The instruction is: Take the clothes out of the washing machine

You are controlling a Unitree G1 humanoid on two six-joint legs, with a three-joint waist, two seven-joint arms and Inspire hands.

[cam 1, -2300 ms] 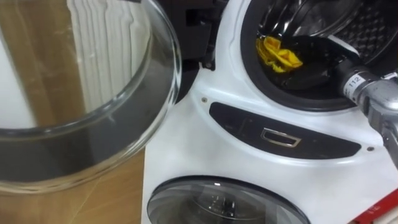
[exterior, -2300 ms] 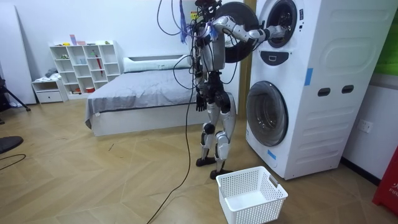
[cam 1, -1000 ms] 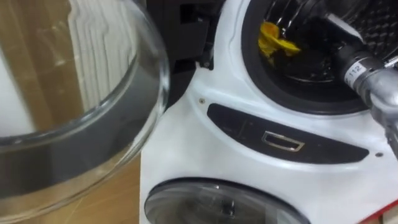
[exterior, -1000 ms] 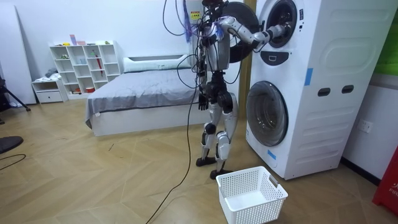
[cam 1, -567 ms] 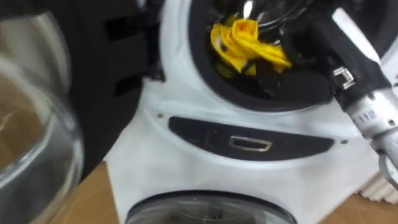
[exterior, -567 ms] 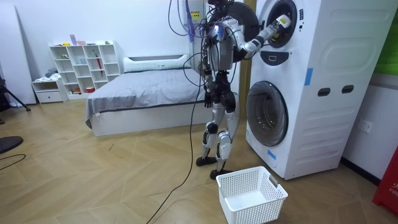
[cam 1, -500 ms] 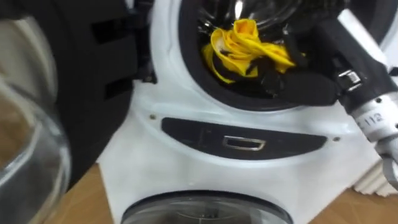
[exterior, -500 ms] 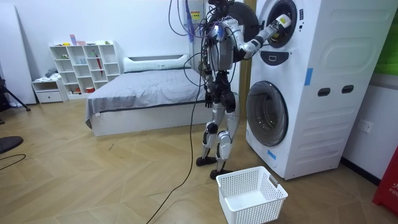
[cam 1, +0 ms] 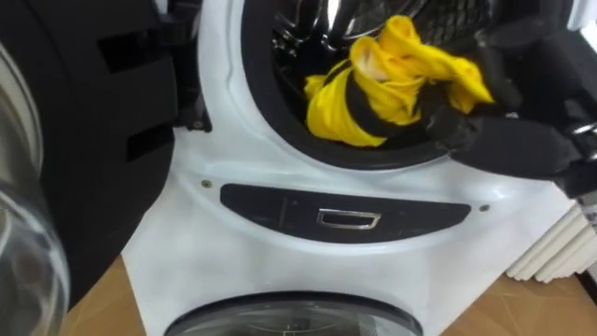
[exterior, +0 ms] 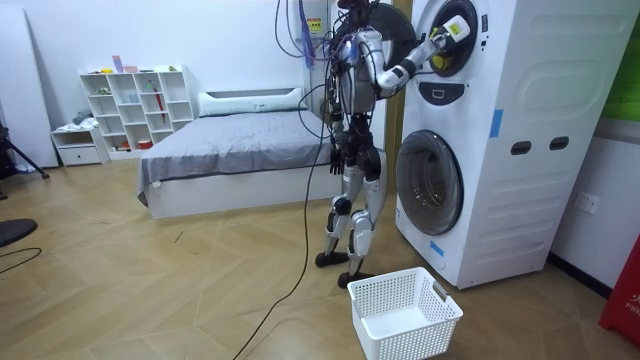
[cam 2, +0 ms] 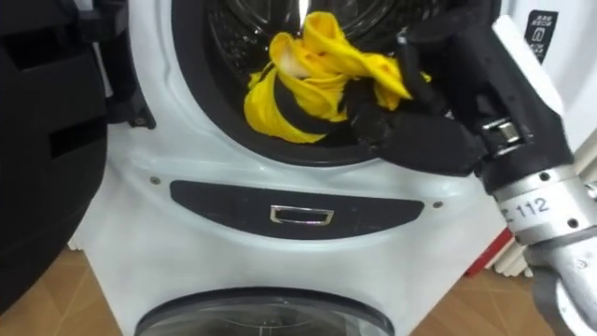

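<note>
We hold the yellow cloth (cam 2: 312, 65) at the washing machine (cam 2: 168, 187) drum's open mouth, our right hand (cam 2: 424, 140) with dark fingers curled round it.

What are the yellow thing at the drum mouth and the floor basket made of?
Yellow garment: looks like thin, soft matte fabric; it bunches in folds, held by the right hand. Basket: probably rigid white plastic, its walls a regular lattice of holes.

right hand (cam 2: 424, 131) | fingers (cam 2: 297, 114) curled round yellow cloth (cam 2: 322, 56) | at washing machine (cam 2: 121, 233) drum mouth
</note>
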